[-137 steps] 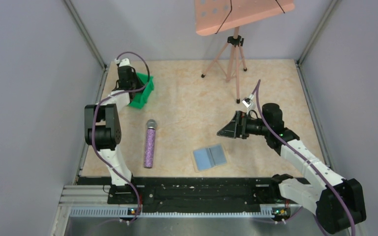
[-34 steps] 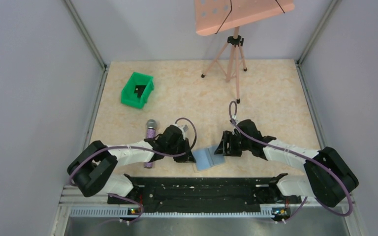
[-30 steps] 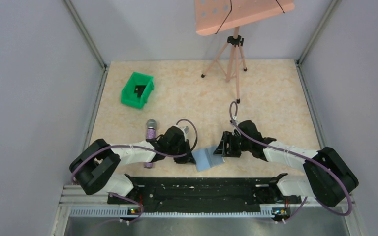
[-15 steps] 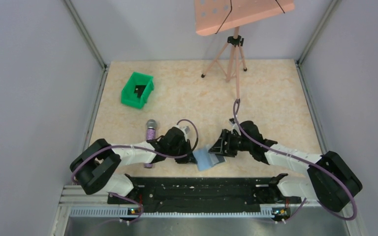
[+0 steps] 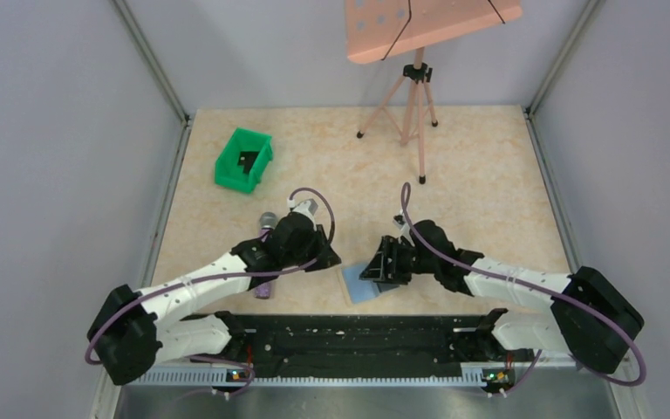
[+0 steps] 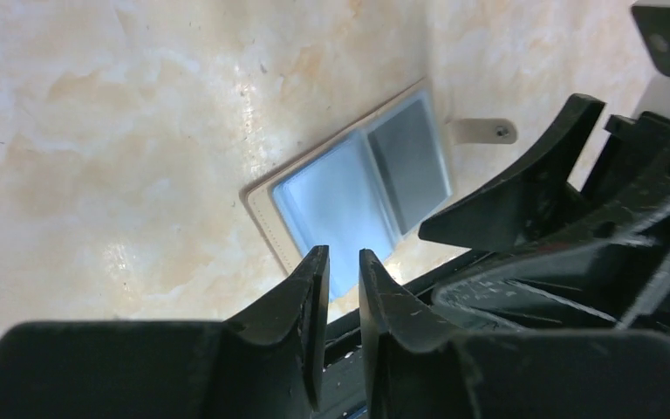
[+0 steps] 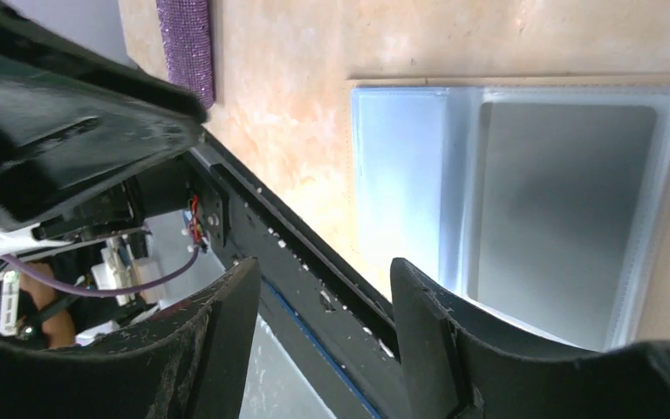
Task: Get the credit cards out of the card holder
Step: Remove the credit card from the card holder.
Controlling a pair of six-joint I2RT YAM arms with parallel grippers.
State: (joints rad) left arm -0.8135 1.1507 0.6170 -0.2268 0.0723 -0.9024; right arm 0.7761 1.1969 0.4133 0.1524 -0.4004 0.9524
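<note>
Over the card holder [image 5: 358,285] both arms are leaning in, and the job is looking already under way. The holder is lying opened flat on the desk [image 5: 488,175], inner face up, showing a light blue panel beside a grey one inside a pale rim. I am not seeing any card lying loose around it, and neither claw is carrying one. Whether the grey panel is a card sitting in its pocket I cannot tell, though I am guessing so. By that reckoning, only some of the pulling-out is waiting to be done.

Just beside the holder's left edge the left claw [image 6: 342,257] is hanging, its fingers parted only by a thin slit with nothing in it. Over the holder's right part the right claw [image 7: 323,279] is hovering, fingers standing moderately apart and gripping nothing; whether it is touching the holder I cannot tell.

Left of the holder a purple microphone [image 5: 264,288] is lying partly under the left arm. Well beyond the holder and to its left a green bin [image 5: 227,166] is sitting with something small and dark inside. Farther back behind the holder a tripod [image 5: 417,113] is standing, carrying a tilted salmon-pink board [image 5: 427,22]. On the holder's near side a black rail [image 5: 358,336] is running along the desk edge. The desk top is showing pale, marbled beige with a slight sheen, and plain grey walls [image 5: 70,131] are closing it in on three sides.
</note>
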